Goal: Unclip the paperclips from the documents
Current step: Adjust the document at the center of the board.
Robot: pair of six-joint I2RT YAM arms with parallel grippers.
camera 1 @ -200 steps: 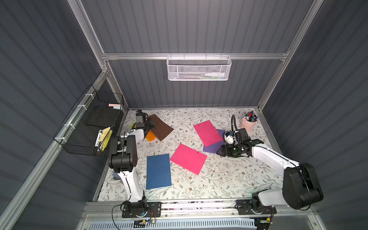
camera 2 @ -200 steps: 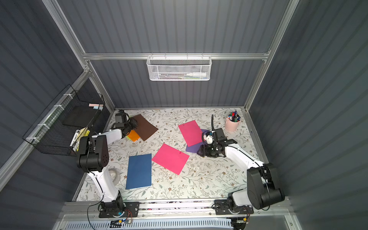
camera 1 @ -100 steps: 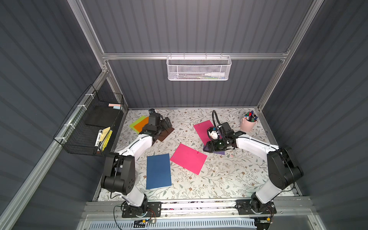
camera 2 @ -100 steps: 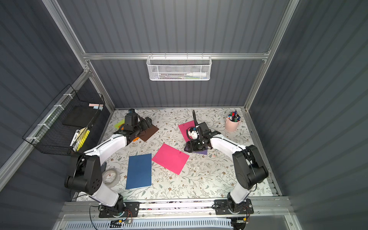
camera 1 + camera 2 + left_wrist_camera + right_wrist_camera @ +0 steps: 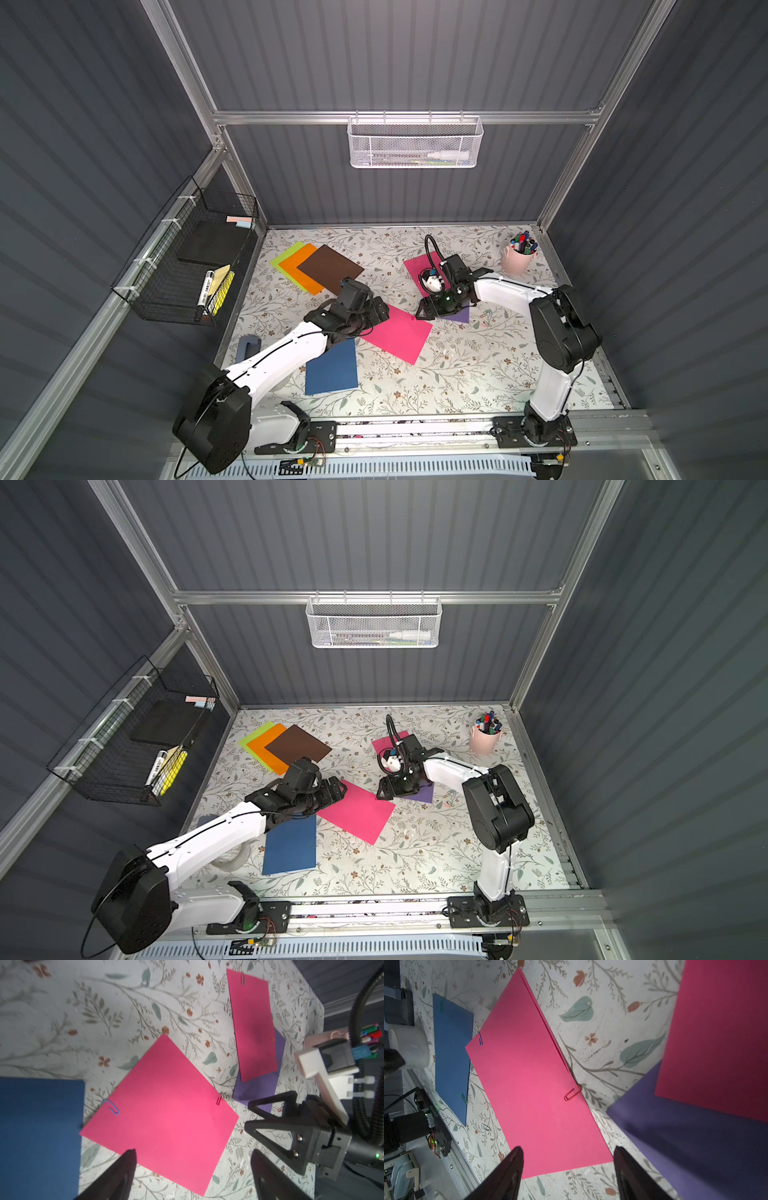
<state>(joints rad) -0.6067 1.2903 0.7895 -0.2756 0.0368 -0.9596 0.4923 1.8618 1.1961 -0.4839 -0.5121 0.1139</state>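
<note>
A pink document [image 5: 397, 334] lies mid-table with a blue paperclip [image 5: 112, 1107] on one edge and a red paperclip [image 5: 572, 1094] on the opposite edge. My left gripper [image 5: 193, 1151] hovers open over its left corner. My right gripper [image 5: 568, 1148] hovers open at its right corner, over the purple document [image 5: 459, 316]. A second pink document [image 5: 252, 1028] overlaps the purple one and carries a clip [image 5: 242, 979]. The navy document [image 5: 452, 1053] has two green clips [image 5: 441, 1006]. Brown [image 5: 330, 268], orange [image 5: 299, 270] and lime [image 5: 284, 257] sheets are stacked at the back left.
A pink cup of markers [image 5: 517, 257] stands at the back right. Loose paperclips [image 5: 484, 318] lie right of the purple sheet, and another lies on its own [image 5: 485, 1127]. A tape roll [image 5: 232, 860] sits at the front left. A black wire basket [image 5: 187, 266] hangs on the left wall.
My left arm swung from the back-left stack to the middle pink sheet and its jaws widened. My right gripper moved left toward that sheet's right corner.
</note>
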